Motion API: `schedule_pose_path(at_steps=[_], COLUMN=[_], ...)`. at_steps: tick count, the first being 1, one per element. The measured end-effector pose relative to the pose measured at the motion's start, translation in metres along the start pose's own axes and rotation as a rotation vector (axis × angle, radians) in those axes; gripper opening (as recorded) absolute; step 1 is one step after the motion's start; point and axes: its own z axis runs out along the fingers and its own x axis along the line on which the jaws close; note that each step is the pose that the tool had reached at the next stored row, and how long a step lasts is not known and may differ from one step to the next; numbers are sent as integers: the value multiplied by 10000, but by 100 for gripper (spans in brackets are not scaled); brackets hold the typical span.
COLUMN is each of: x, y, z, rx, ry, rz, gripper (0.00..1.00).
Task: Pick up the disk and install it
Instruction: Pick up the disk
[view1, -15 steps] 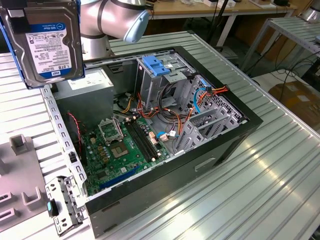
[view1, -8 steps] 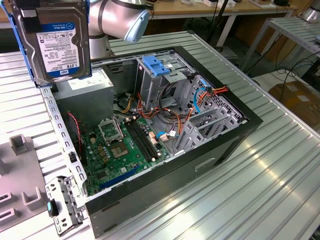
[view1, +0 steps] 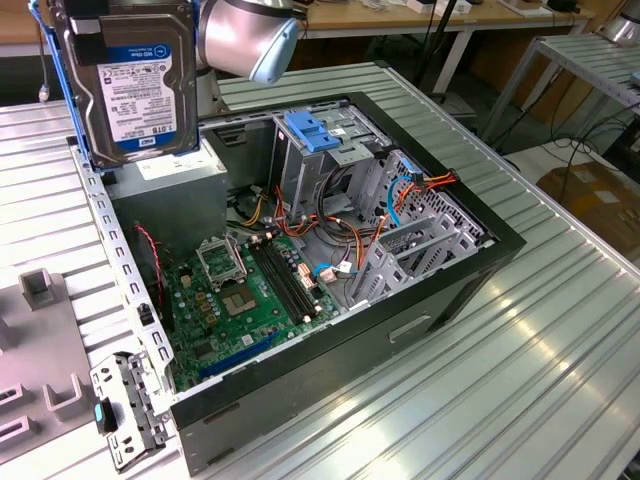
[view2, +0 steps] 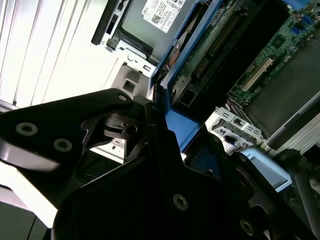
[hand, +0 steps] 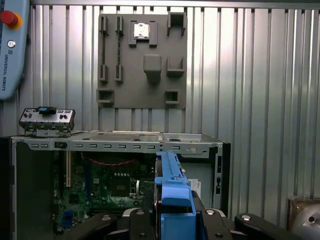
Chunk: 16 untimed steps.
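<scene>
The disk (view1: 130, 90), a silver hard drive with a dark-blue-and-white label in a blue carrier, hangs upright in the air at the exterior view's upper left. It is above the back corner of the open computer case (view1: 480, 250). In the first wrist view my gripper (hand: 172, 217) is shut on the disk (hand: 172, 190), seen edge-on with the case below it. The second wrist view shows the black fingers (view2: 150, 130) clamped on the disk's blue carrier (view2: 185, 130).
Inside the case lie the green motherboard (view1: 240, 290), a grey power-supply box (view1: 170, 190) under the disk, and a grey drive cage with a blue clip (view1: 320, 130). A grey fixture plate (hand: 142, 60) sits on the ribbed table, and a small metal bracket (view1: 125, 410) is on the case's rim.
</scene>
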Motion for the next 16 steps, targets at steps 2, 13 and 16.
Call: schedule_pose_path(at_steps=[2,13,16], x=[2,23,25], y=[-36,-340,-427], z=[1,12,15], rx=[0,0,0], ry=[0,0,9], rz=[1,0,1], gripper=[37,37,37])
